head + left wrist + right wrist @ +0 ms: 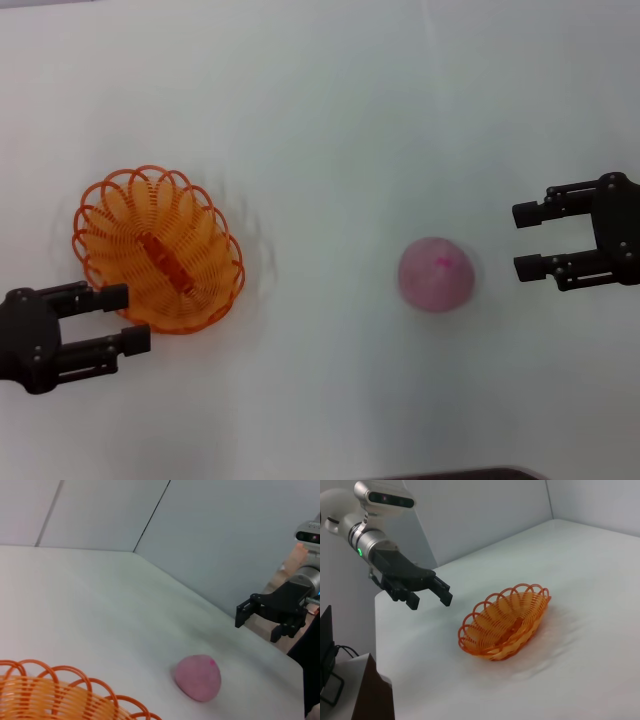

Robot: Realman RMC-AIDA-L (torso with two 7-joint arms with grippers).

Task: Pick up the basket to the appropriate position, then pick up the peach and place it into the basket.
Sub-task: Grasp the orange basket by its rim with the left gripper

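Spreading across every view, the white table [330, 120] carries an oval orange wire basket [158, 249] on the robot's left, its looped rim scalloped and a flat bar along its bottom. The left gripper [125, 319] hovers just beside the basket's near edge, fingers apart and holding nothing. The right gripper [523, 240], also spread and empty, hangs near the round pale pink peach [436, 273], which bears a small darker pink mark. No writing is legible.
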